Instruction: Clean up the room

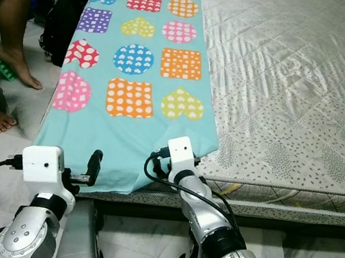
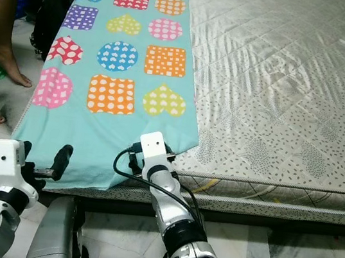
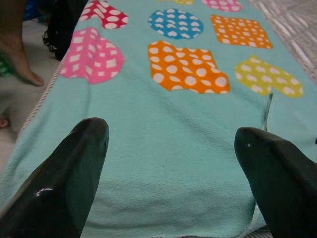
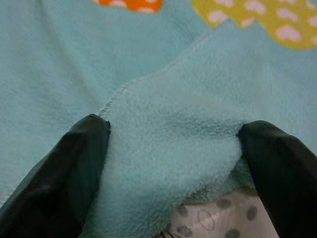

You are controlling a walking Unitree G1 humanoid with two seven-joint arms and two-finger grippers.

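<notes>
- Left eye view: blanket (image 1: 136, 65) lies along the bed (image 1: 295, 89) edge nearest a person's feet (image 1: 12, 69).
- Left wrist view: left gripper (image 3: 171, 173) hovers spread over the blanket's near end.
- Right wrist view: right gripper (image 4: 173, 163) has fingers apart, a blanket fold between them.

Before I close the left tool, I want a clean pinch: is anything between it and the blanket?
Nothing visible. The left tool is open with only teal blanket between its fingers; the right tool already straddles a folded corner.
</notes>
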